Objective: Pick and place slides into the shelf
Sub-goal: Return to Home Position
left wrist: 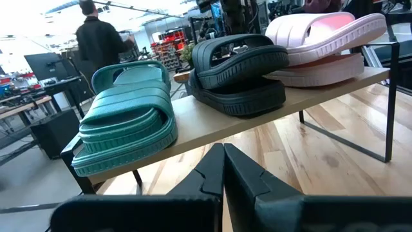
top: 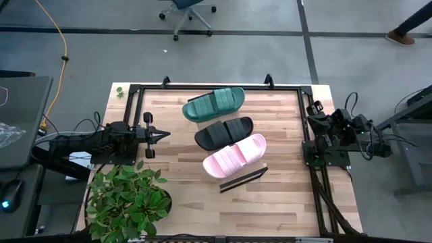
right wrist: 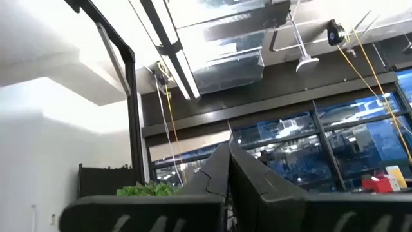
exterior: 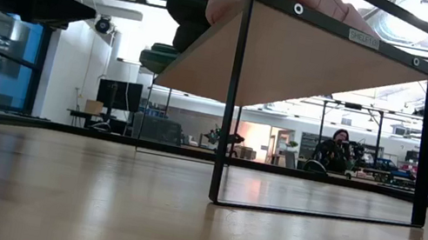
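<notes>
A potted plant stands on the near left corner of a light-wood desk. Just beside it, the left arm lies low along the desk's left edge, and the left end effector points toward the middle. It is clenched, with its 2 dark fingers pressed together and nothing between them. It sits apart from the shelf.

The shelf stands in the middle of the desk, set on a diagonal. It is a pale board raised on thin black rails, and it carries all 3 colours of slides side by side. The green slides are at the far left end and the black slides are in the middle. The pink slides are at the near right end, by the black end rail. In the left wrist view, the black and pink each show as 2 slides stacked one on the other. From desk height, the board shows from below, with the slides overhanging its edge.

The right arm is folded at the desk's right edge, well apart from the shelf. The right end effector points up toward the ceiling lights. It is clenched too, finger against finger, and grasps nothing.
</notes>
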Motion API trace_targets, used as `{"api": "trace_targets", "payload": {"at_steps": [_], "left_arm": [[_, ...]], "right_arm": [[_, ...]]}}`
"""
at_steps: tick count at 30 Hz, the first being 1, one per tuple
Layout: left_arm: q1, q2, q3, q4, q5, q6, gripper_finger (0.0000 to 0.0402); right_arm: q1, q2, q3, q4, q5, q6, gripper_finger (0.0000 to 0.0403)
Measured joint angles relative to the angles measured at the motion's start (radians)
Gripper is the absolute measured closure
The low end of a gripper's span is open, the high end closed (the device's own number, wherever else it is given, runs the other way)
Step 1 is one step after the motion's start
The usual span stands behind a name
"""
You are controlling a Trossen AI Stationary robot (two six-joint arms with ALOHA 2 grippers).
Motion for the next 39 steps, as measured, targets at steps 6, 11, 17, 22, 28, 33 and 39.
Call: {"api": "trace_targets", "payload": {"at_steps": [6, 11, 17, 22, 28, 33, 39], "left_arm": [[0.000, 0.000, 0.000, 0.000, 0.000, 0.000, 0.0401], [0.000, 0.000, 0.000, 0.000, 0.000, 0.000, 0.0401], [0.000, 0.000, 0.000, 0.000, 0.000, 0.000, 0.0401], [0.000, 0.000, 0.000, 0.000, 0.000, 0.000, 0.0401], [0.000, 0.000, 0.000, 0.000, 0.000, 0.000, 0.0401], [0.000, 0.000, 0.000, 0.000, 0.000, 0.000, 0.0401], [0.000, 0.000, 0.000, 0.000, 0.000, 0.000, 0.0401]], "right_arm": [[0.000, 0.000, -0.103, 0.168, -0.015, -0.013, 0.0403], [0.000, 0.000, -0.205, 0.288, -0.029, -0.011, 0.0403], [0.000, -0.001, -0.236, 0.299, -0.077, -0.033, 0.0403], [0.000, -0.001, -0.236, 0.243, -0.107, -0.125, 0.0403], [-0.001, -0.001, -0.236, 0.114, -0.100, -0.195, 0.0403], [-0.001, -0.001, -0.236, 0.001, -0.060, -0.236, 0.0403], [-0.010, -0.001, -0.237, -0.101, -0.053, -0.259, 0.0403]]}}
